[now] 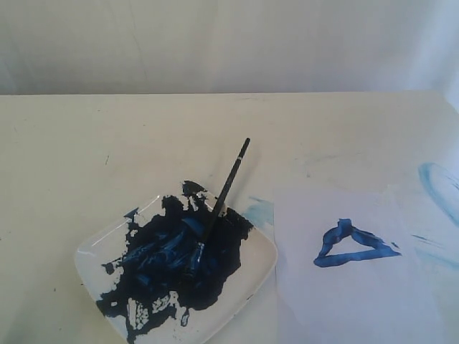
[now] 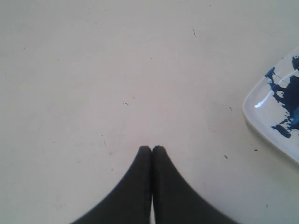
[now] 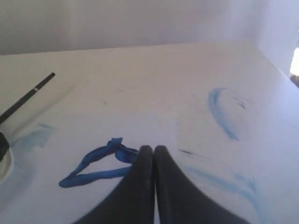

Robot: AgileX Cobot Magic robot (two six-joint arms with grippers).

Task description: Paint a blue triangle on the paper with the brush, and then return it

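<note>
A dark-blue triangle (image 1: 353, 245) in thick strokes sits on the white paper (image 1: 344, 294) at the right. The black-handled brush (image 1: 219, 204) lies slanted across the white dish (image 1: 251, 276), its tip in the dark-blue paint puddle (image 1: 176, 251). Neither arm shows in the exterior view. My right gripper (image 3: 153, 148) is shut and empty, over the paper at the triangle's (image 3: 98, 165) right corner; the brush handle end (image 3: 28, 95) lies far off it. My left gripper (image 2: 152, 148) is shut and empty over bare table, with the dish rim (image 2: 261, 126) off to one side.
Faint light-blue smears mark the cream tabletop: one beside the dish (image 1: 259, 211) and a curved one past the paper (image 1: 437, 188). The table's far edge (image 1: 215, 94) meets a pale backdrop.
</note>
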